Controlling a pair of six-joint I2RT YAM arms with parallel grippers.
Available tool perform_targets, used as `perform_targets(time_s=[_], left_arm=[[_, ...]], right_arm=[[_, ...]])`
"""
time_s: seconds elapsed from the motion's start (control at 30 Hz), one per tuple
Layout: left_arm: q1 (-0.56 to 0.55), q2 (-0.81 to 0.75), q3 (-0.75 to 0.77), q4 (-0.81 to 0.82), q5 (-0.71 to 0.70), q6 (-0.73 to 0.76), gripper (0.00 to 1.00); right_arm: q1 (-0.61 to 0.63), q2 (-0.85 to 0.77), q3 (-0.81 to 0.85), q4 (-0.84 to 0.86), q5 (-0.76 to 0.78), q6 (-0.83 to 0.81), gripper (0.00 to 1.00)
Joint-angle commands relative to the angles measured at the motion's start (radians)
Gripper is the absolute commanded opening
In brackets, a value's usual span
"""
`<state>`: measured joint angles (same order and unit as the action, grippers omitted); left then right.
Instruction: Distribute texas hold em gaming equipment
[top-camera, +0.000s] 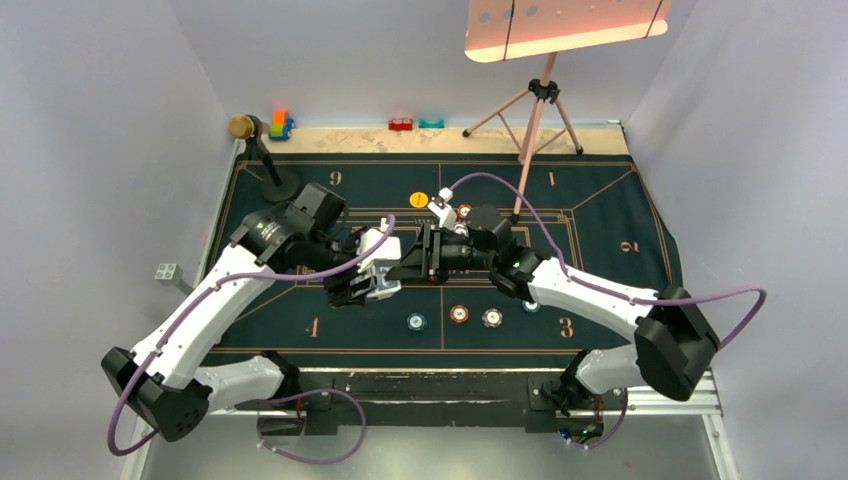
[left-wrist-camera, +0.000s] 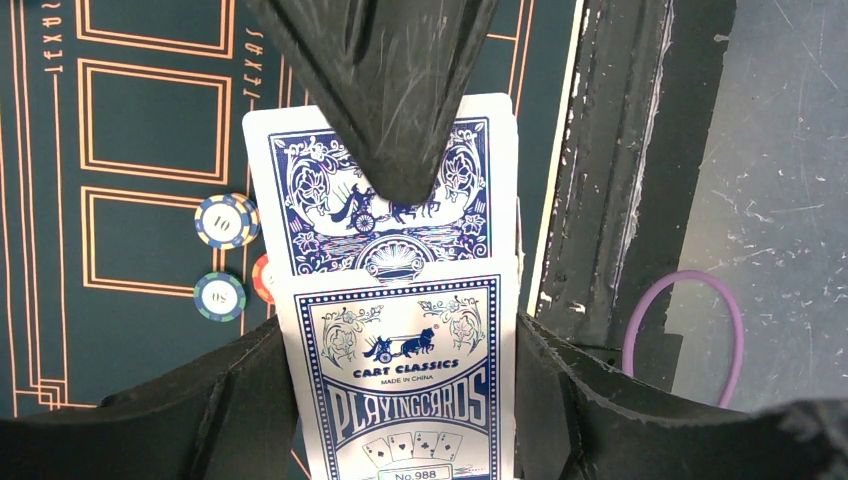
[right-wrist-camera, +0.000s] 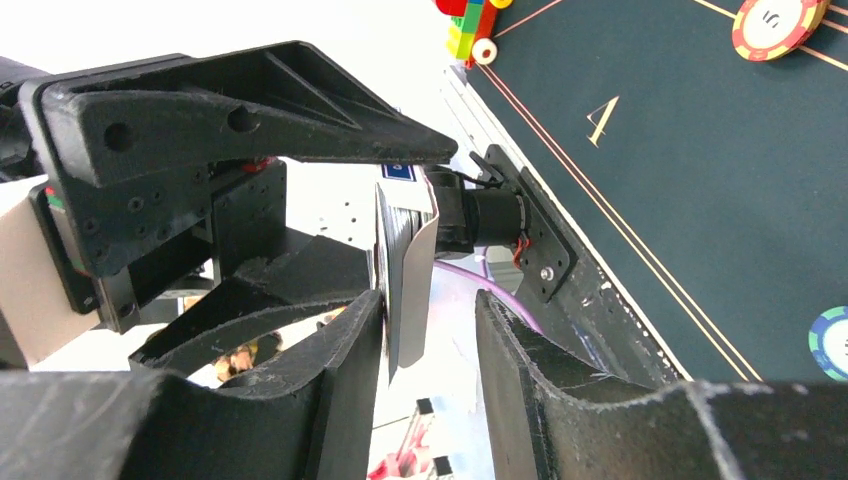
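Observation:
My left gripper (top-camera: 372, 278) (left-wrist-camera: 400, 335) is shut on a blue-and-white playing-card box (left-wrist-camera: 410, 390), held above the mat's middle. A blue-backed card (left-wrist-camera: 300, 190) sticks out of the box's top. My right gripper (top-camera: 412, 255) (right-wrist-camera: 430, 300) faces it with its jaws open around the cards' edge (right-wrist-camera: 405, 280); one finger touches the cards and the other stands apart. One right finger (left-wrist-camera: 385, 100) lies over the card's back. Several chips (top-camera: 458, 314) lie on the near mat, and they also show in the left wrist view (left-wrist-camera: 225, 220). A yellow button (top-camera: 419, 200) lies farther back.
The dark green felt mat (top-camera: 620, 230) covers the table. A stand with a round base (top-camera: 275, 180) is at the back left and a tripod (top-camera: 535, 110) at the back right. Toy blocks (top-camera: 281, 124) line the far edge. The black base rail (left-wrist-camera: 620, 150) runs along the near edge.

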<state>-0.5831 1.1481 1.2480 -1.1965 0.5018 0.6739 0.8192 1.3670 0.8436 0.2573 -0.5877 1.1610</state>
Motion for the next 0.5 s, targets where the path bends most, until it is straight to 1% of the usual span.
perform_targets(time_s=[0.0, 0.2, 0.33, 0.4, 0.47], left_arm=[[-0.001, -0.002, 0.049, 0.011, 0.038, 0.001, 0.45], [-0.001, 0.0, 0.044, 0.005, 0.048, -0.002, 0.45], [-0.003, 0.027, 0.051, -0.007, 0.043, -0.011, 0.46], [-0.001, 0.048, 0.065, -0.018, 0.041, -0.014, 0.46], [-0.003, 0.055, 0.08, -0.016, 0.038, -0.018, 0.47]], right_arm=[[-0.023, -0.058, -0.021, -0.025, 0.019, -0.039, 0.42], [-0.052, -0.096, -0.027, -0.061, 0.024, -0.068, 0.42], [-0.039, -0.087, 0.024, -0.08, 0.041, -0.094, 0.5], [-0.019, -0.062, 0.046, -0.054, 0.035, -0.089, 0.54], [0.002, -0.019, 0.067, -0.022, 0.017, -0.078, 0.56]])
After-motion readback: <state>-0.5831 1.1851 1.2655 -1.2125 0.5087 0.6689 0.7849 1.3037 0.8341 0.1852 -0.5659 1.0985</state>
